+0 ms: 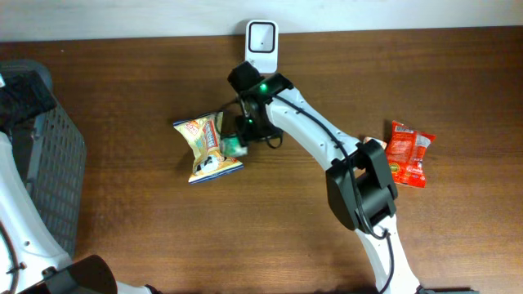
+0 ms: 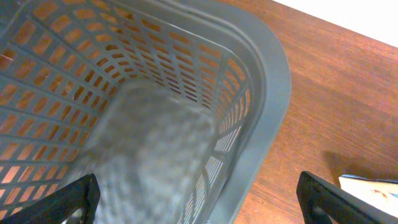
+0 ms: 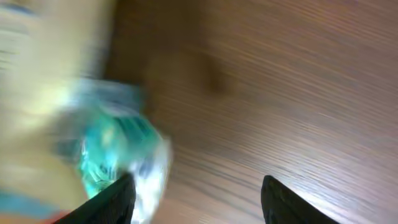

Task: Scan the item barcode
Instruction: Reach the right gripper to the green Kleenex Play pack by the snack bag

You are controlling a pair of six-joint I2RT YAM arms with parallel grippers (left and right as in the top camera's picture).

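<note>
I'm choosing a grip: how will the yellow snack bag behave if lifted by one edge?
The yellow bag looks crinkled and soft, so it is probably light and floppy, sagging from a pinched edge. Its shiny film may slip. It lies flat on the table, so it should slide, not roll.

Dark brown wood-grain table (image 1: 163,245); white surface (image 1: 122,16) beyond far edge; soft, even light; faint glare.

The scanner (image 1: 261,39) is standing at the back of the table (image 1: 163,237). In front of it a snack bag (image 1: 203,149) is lying, with a small packet (image 1: 235,147) touching its right side. Another bag (image 1: 407,153) is lying far right. A basket (image 1: 57,155) is sitting far left.
</note>
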